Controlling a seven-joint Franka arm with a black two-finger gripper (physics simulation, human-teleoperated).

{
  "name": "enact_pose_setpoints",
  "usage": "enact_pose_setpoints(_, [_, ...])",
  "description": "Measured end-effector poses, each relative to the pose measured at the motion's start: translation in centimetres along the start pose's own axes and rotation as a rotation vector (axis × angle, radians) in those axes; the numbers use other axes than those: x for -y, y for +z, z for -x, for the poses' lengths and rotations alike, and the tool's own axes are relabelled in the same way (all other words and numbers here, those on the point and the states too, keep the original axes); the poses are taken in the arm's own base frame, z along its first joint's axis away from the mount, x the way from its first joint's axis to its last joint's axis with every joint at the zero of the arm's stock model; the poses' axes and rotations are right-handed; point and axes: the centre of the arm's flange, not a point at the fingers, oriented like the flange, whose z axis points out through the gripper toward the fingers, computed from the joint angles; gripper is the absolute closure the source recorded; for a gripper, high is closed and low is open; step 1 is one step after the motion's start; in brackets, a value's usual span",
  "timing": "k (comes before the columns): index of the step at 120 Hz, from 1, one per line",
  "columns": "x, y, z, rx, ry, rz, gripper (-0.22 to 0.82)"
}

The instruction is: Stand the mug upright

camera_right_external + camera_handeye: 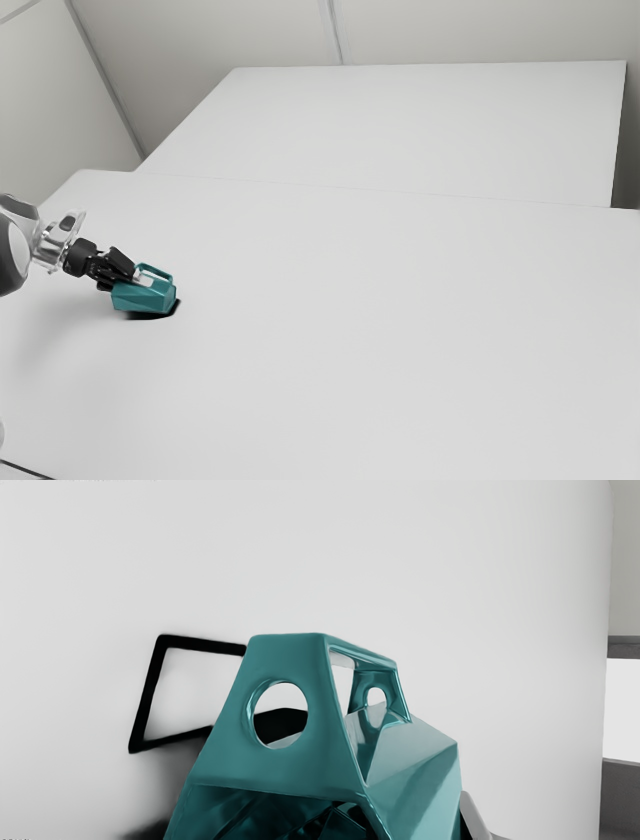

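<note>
Nearest the hand, the gripper [138,277] is right at the mug [146,298], which is close to the arm over the white table [400,330]. Whether it has the mug pinched or stands loose around it, I cannot tell.

The mug is not upright: it lies over on its side, its mouth [280,812] turned toward the gripper and its handle [322,715] on the upper side. Getting to the mug looks done — the turn that puts its base down and its mouth up is what remains, along with leaving it standing free. Whether the mug bears on the table or is slightly raised, I can't make out.

The mug is the one container here. Inside the mouth are dark, slanted teal walls, too deep in shade to say if anything is in there.

Past it, the handle's shadow [148,695] falls on the table. Farther back come a second white table [420,130] and a pale wall [450,30].
</note>
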Motion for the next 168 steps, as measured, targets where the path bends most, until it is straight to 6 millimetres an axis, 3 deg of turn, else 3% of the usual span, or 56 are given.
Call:
enact_pose_setpoints(24, [-0.9,-0.5,-0.4,-0.008,0.016,-0.018,0.74])
enact_pose_setpoints(45, [-3.2,-0.7,-1.7,-0.017,0.063,-0.04,0.76])
enact_pose_setpoints(61, [-6.6,-0.7,-3.1,-0.018,0.125,-0.068,0.77])
enact_pose_setpoints(77, [-11.9,-0.2,-4.3,0.012,0.211,-0.131,0.77])
enact_pose_setpoints(93, [-17.8,3.4,-3.2,0.099,0.292,-0.213,0.78])
enact_pose_setpoints(109, [-23.9,7.4,-0.5,0.225,0.417,-0.359,0.77])
enact_pose_setpoints(125, [-27.5,12.3,1.0,0.35,0.551,-0.549,0.77])
enact_pose_setpoints(135, [-28.8,14.9,1.4,0.396,0.63,-0.661,0.77])
enact_pose_setpoints(145, [-29.1,15.3,1.2,0.404,0.677,-0.772,0.77])
enact_pose_setpoints(168, [-25.3,13.9,2.8,0.354,0.646,-0.928,0.77])
